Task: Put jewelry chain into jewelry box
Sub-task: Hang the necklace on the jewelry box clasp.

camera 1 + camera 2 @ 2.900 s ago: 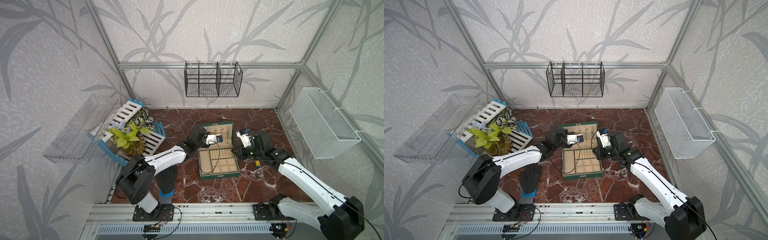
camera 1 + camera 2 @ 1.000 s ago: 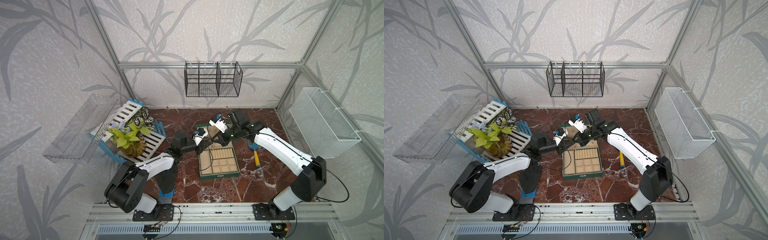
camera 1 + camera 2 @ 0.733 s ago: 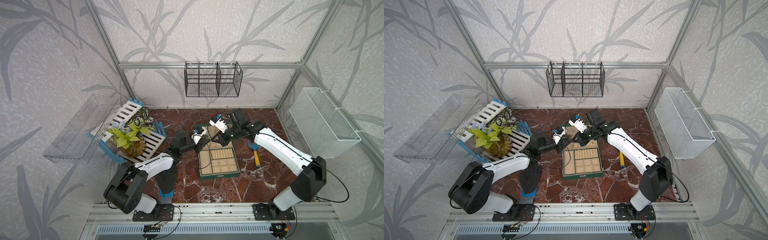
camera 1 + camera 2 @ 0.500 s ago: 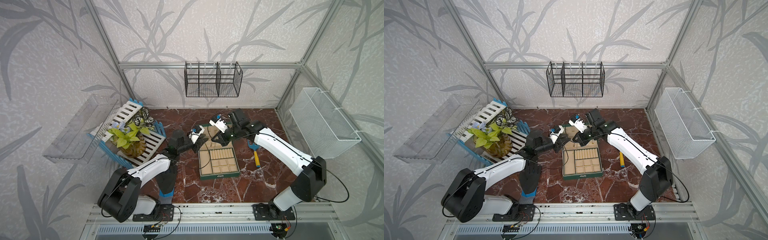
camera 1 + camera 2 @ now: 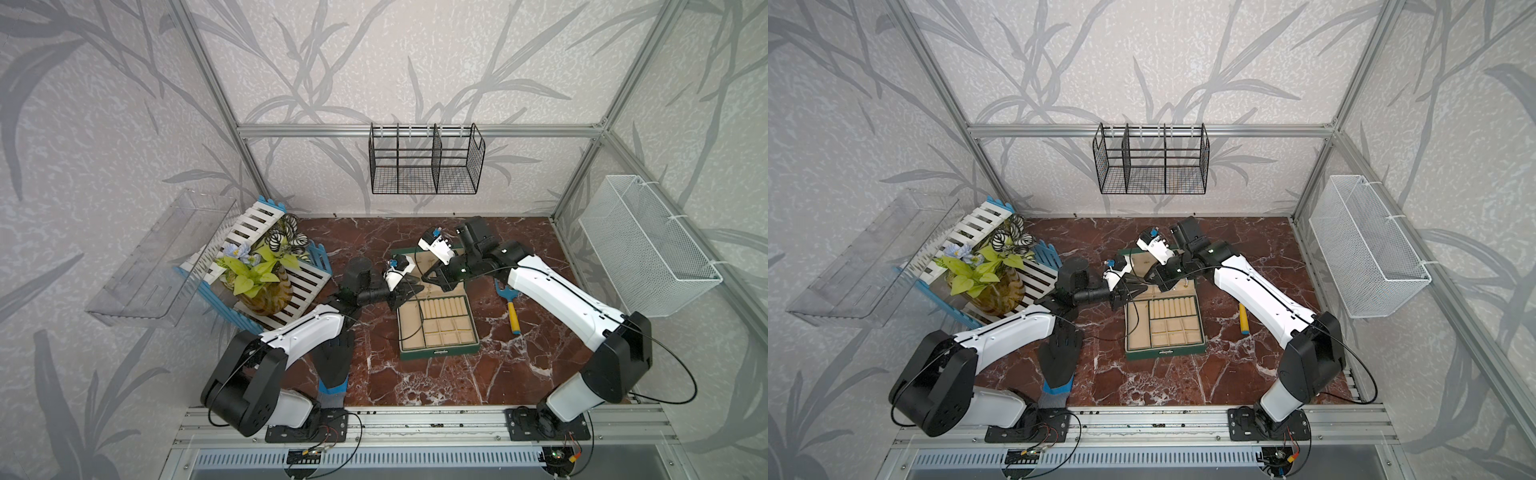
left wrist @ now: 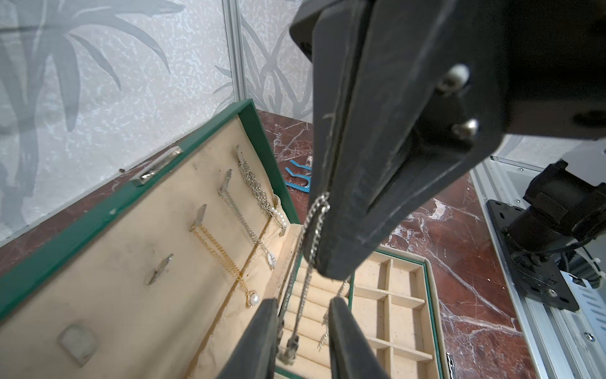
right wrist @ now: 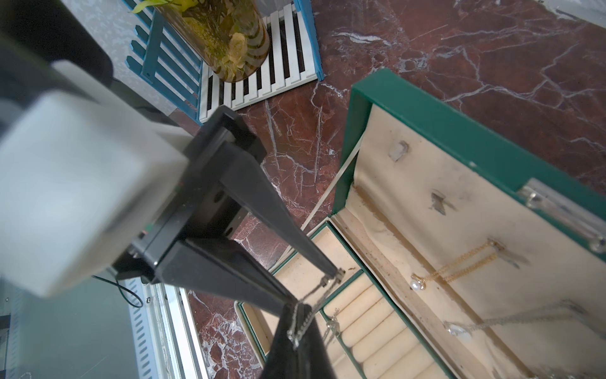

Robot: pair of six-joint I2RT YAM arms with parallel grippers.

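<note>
Presently, chain: the jewelry chain (image 6: 305, 287), thin silver links with a small clasp end, hangs above the ring rolls (image 5: 442, 307) of the open green jewelry box (image 5: 436, 351).
unclear: too fine to make out in both top views; contact with the left gripper (image 6: 303, 302) uncertain.
right gripper (image 6: 331, 269): closed, pinching the chain's upper loop.
left gripper: narrowly parted, chain dangling between its fingers (image 6: 262, 334).

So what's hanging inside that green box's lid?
On the lid's hooks: a gold chain with a pearl and two silvery necklaces; one hook is bare. The left gripper hides part of its lower edge.
</note>
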